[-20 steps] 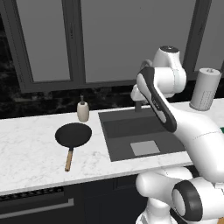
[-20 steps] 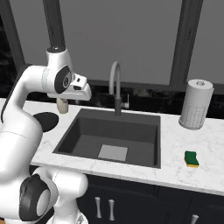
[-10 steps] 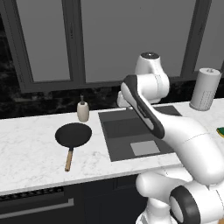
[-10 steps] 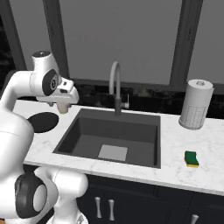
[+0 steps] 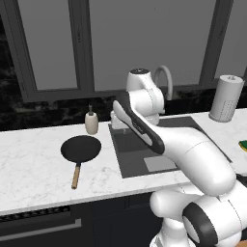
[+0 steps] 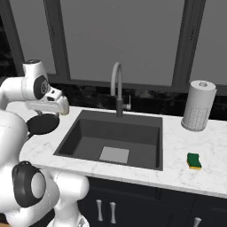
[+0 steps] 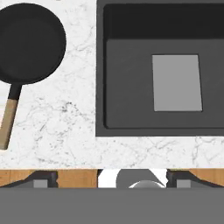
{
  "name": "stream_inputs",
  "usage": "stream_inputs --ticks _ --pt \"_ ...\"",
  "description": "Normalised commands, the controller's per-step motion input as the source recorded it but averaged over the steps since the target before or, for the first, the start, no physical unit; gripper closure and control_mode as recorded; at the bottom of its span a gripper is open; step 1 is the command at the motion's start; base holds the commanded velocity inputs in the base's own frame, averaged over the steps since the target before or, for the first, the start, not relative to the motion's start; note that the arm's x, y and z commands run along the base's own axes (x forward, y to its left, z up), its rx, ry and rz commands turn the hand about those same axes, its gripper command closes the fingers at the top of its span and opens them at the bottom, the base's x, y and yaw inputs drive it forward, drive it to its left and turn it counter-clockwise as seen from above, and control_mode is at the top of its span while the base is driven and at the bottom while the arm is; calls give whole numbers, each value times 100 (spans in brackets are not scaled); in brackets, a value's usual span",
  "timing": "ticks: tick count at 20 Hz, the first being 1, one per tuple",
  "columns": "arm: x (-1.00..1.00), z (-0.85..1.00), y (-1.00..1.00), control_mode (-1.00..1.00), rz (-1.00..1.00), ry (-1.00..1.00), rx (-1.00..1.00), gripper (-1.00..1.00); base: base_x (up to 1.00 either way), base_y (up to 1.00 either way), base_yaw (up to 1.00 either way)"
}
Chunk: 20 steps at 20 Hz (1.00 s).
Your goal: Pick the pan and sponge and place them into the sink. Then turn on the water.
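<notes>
- White marble counter [image 5: 34,159] runs beneath dark windows, with the sink [image 5: 126,159] recessed at its middle and a grey gooseneck faucet [image 6: 116,88] mounted behind the basin.
- No water is seen at the faucet; the basin holds nothing but the lighter square patch on its floor.
- The pan [image 5: 80,148] lies flat on the counter just left of the sink, with its wooden handle [image 5: 75,176] pointed toward the front edge — an orientation judged to leave the handle free for a grasp from above.
- A beige soap dispenser [image 5: 91,121] stands behind the pan, near the wall.
- The sponge [image 6: 193,161] rests on the counter right of the sink, well apart from the pan, and a paper towel roll [image 6: 198,105] stands behind it.
- The gripper [image 7: 112,178] is raised above the sink's left rim; its jaws are spread wide and nothing is held between them.
- In the hand view the pan [image 7: 29,43] lies to the upper left, so the gripper is placed beside the pan rather than over it — the sink is directly ahead.
- The step in hand is judged to be the approach to the pan; neither item has yet been placed in the basin.
- A shift toward the pan side, then a descent, is judged necessary next.
</notes>
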Motion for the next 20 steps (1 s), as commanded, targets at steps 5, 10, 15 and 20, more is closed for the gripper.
stream_inputs --ticks 5,10,15,20 --pt "0 -35 58 -100 -5 15 0 -100 0 0 0" --pt "0 -36 58 -100 -4 15 0 -100 0 0 0" --pt "0 -36 60 -100 -5 14 0 -100 0 0 0" --pt "0 -36 63 -100 -5 10 -1 -100 0 0 0"
